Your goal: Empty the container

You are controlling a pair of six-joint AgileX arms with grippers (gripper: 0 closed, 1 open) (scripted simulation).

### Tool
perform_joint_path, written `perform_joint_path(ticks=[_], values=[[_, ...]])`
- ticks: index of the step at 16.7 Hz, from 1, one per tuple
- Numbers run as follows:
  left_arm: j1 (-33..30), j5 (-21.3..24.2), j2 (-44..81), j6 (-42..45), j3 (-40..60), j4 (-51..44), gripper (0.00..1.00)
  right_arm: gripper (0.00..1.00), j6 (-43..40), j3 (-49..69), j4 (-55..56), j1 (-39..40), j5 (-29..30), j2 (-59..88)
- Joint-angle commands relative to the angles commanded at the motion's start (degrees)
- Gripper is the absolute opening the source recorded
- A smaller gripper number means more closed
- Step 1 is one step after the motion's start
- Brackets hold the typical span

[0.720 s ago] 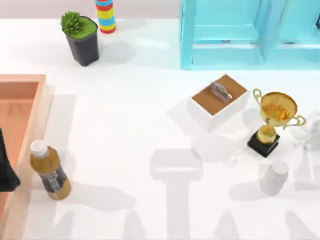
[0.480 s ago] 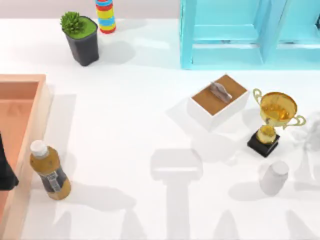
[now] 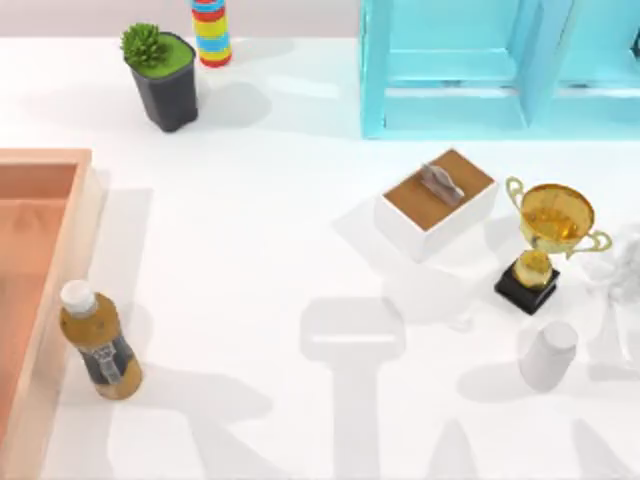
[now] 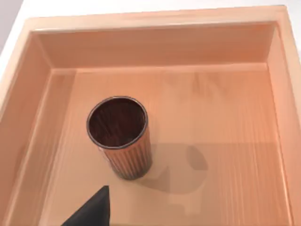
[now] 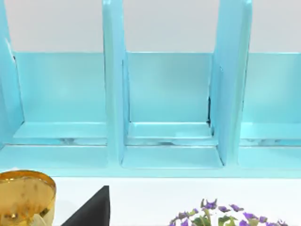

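Observation:
The container (image 3: 45, 157) is a large orange-tan wooden tray cut off by the top view's left edge. In the left wrist view its rim (image 4: 155, 19) frames a brown ribbed cup (image 4: 120, 136) standing upright on the tray floor. A black part of my left gripper (image 4: 94, 212) hangs above the tray, just short of the cup and not touching it. An amber bottle (image 3: 98, 342) with a white cap stands on the table against the outside of the tray's right rim. A black part of my right gripper (image 5: 91, 209) faces the blue shelf (image 5: 169, 108).
At the back stand a potted plant (image 3: 160, 75), a striped stack (image 3: 211, 30) and the blue shelf (image 3: 500, 65). On the right are a white box with a brown lid (image 3: 437, 203), a gold trophy (image 3: 545, 245) and a pale white bottle (image 3: 548, 355). Purple flowers (image 5: 221, 214) lie near the right gripper.
The dark piece of my left arm at the top view's left edge slid left and out of the picture. The bottle and the other things stayed put.

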Motion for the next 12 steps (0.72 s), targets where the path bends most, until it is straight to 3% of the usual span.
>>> perform_joint_path(ticks=[6,12], values=[[5.28,0.18,36.45,5.94,24.8,-25.12,1.0,1.0,0.0,0.0,0.0,0.0,0.0,0.0],[9.65,0.18,54.77,10.72,40.46,-40.98,1.0,1.0,0.0,0.0,0.0,0.0,0.0,0.0]])
